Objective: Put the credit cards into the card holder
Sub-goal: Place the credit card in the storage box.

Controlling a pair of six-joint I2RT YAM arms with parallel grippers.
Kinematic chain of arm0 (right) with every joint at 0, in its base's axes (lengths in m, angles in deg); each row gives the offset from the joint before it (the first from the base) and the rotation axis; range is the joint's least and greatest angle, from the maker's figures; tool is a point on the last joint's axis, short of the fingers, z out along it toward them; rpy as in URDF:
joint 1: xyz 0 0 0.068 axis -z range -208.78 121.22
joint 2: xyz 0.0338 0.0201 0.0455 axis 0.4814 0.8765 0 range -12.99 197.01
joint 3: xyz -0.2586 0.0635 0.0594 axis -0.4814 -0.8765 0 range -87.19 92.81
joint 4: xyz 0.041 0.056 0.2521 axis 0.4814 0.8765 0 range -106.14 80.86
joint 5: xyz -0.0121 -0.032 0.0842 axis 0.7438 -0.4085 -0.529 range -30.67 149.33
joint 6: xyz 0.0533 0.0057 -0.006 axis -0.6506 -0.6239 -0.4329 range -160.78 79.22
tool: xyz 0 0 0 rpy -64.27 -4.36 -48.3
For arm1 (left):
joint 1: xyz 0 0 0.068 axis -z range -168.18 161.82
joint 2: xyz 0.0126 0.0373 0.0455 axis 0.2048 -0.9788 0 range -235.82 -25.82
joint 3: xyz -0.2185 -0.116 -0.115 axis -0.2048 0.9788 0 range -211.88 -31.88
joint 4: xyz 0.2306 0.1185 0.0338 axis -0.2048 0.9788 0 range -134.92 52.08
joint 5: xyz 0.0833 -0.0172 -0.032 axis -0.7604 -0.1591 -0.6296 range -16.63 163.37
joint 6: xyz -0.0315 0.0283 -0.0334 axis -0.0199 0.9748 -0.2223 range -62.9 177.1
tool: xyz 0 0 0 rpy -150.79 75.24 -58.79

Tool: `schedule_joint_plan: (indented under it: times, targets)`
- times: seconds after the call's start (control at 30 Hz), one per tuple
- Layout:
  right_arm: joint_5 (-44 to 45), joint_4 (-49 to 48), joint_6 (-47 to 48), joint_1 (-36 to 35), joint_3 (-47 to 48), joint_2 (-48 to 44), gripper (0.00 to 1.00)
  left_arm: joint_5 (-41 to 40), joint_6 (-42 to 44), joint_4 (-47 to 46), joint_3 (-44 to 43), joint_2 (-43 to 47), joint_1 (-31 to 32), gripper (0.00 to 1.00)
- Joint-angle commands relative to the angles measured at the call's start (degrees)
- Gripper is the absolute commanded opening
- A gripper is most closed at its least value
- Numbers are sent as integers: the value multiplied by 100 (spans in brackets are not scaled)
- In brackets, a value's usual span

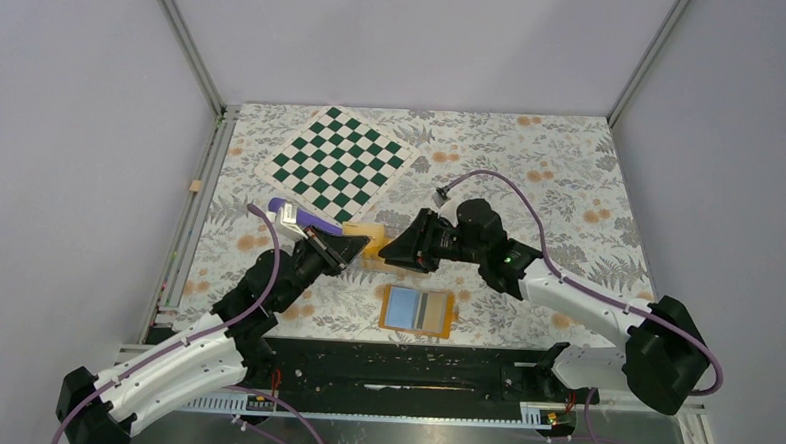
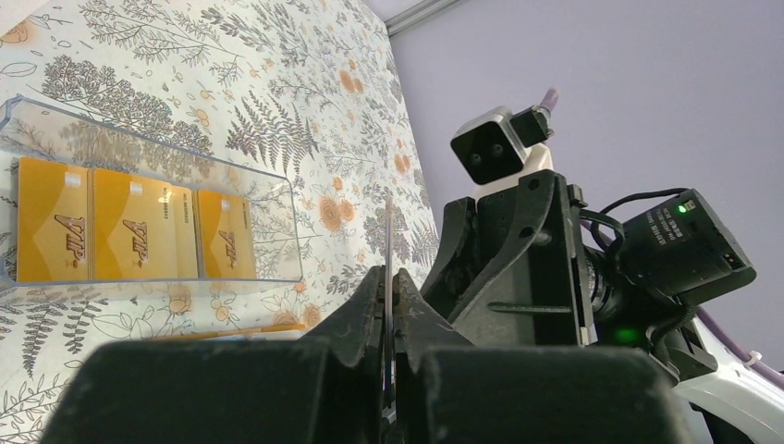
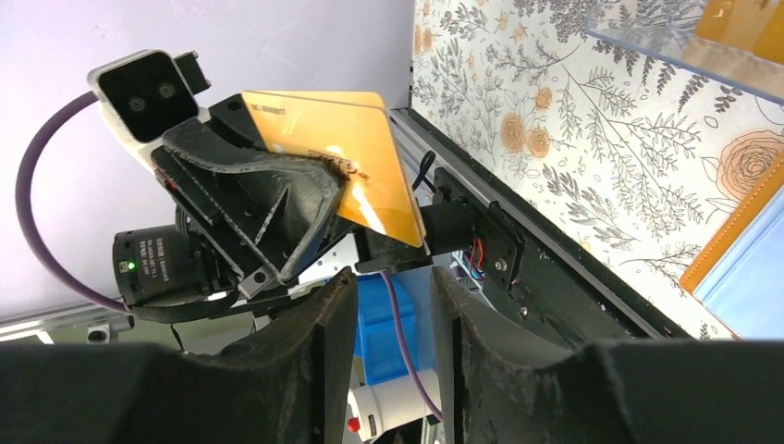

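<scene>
Top external view: card holder lay open at the near edge of the desk, centre. Left gripper clamped a gold credit card; right gripper stood released, fingers apart.

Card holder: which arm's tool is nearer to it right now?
Right. The right tool hangs open just beyond the card holder's far left corner; the left tool, shut on a gold card, sits further left.
</scene>
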Motion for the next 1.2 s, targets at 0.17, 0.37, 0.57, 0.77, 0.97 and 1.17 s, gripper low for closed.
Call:
schedule_joint_plan:
  times: [0.17, 0.37, 0.57, 0.77, 0.97, 1.17]
  targets:
    - [58, -579, -97, -54, 312, 455, 34, 42, -83, -239, -166, -40, -19, 0]
    - [128, -539, -39, -57, 428, 419, 27, 67, -99, -199, -138, -46, -21, 0]
    - [211, -552, 73, -56, 381, 267, 27, 84, -108, -155, -105, -41, -18, 0]
    - [214, -551, 102, -56, 394, 90, 28, -13, -100, 81, -119, -41, -18, 0]
    - [168, -1058, -183, -56, 207, -19, 33, -87, -41, 253, -172, -97, -15, 0]
    - [167, -1848, -726, -56, -28, 99, 42, -88, 134, 464, -331, -218, -10, 0]
